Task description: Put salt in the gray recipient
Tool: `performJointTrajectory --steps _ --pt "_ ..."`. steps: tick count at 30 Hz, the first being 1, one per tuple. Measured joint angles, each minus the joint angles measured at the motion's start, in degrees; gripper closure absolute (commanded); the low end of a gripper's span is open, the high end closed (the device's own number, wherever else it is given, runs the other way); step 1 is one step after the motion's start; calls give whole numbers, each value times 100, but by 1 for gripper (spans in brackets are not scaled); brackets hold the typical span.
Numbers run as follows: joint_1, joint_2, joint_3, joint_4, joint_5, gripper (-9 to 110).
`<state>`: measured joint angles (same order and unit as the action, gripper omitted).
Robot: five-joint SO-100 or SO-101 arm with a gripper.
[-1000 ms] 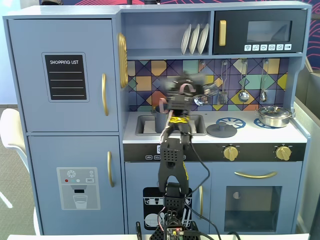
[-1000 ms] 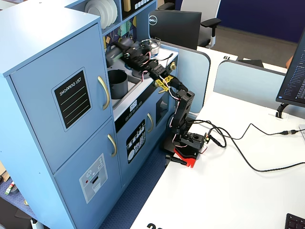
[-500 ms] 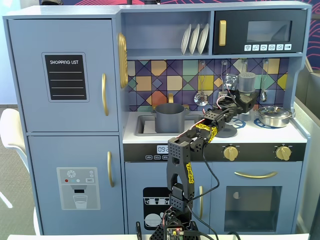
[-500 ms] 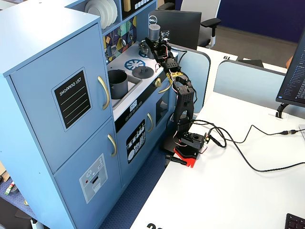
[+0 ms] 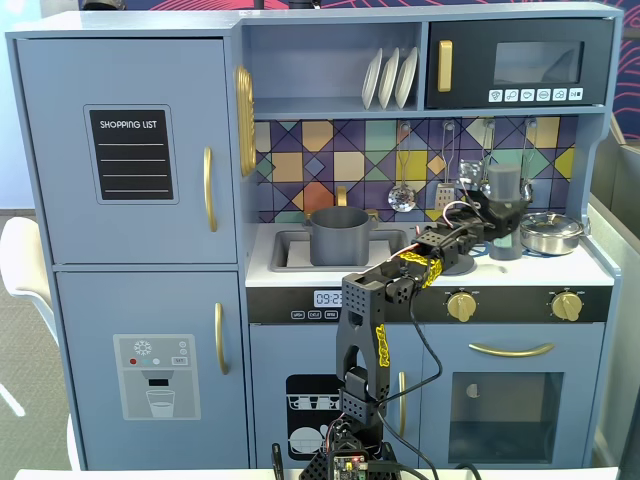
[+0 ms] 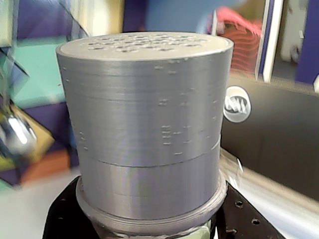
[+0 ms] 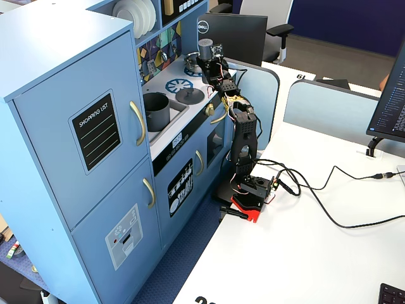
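Note:
The salt [image 5: 505, 190] is a tall dark-gray shaker, upright at the right end of the toy kitchen counter. My gripper [image 5: 505, 225] is shut on its body just below the cap. In the wrist view the perforated cap of the salt [image 6: 149, 119] fills the frame, with black fingers [image 6: 65, 219] on both sides of it at the bottom. The gray recipient [image 5: 340, 235] is a matte gray pot that stands in the sink, well to the left of the gripper. The other fixed view shows the salt [image 7: 205, 49], the gripper [image 7: 209, 63] and the recipient [image 7: 156, 109].
A shiny steel pan [image 5: 552, 232] sits on the counter just right of the salt. A flat gray lid with a knob [image 7: 188, 95] lies on the hob between sink and gripper. Utensils [image 5: 402, 195] hang on the tiled back wall. A shelf overhangs the counter.

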<state>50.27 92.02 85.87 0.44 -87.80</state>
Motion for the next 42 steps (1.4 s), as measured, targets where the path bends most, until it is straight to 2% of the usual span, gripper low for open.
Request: performJointTrajectory --steps 18,20,26,28,31,32,35,38,42 --pt "35 18 466 -18 202 101" --pt "53 18 492 -35 211 93" --pt "167 35 562 -26 422 48" --pt "246 44 721 -18 519 42" --pt "404 237 1020 97 510 47" --pt "439 378 1134 158 475 52" --pt "466 1055 1582 545 352 76" --pt "396 2145 1951 1784 220 101" --pt "-105 3841 2303 4175 -88 101"
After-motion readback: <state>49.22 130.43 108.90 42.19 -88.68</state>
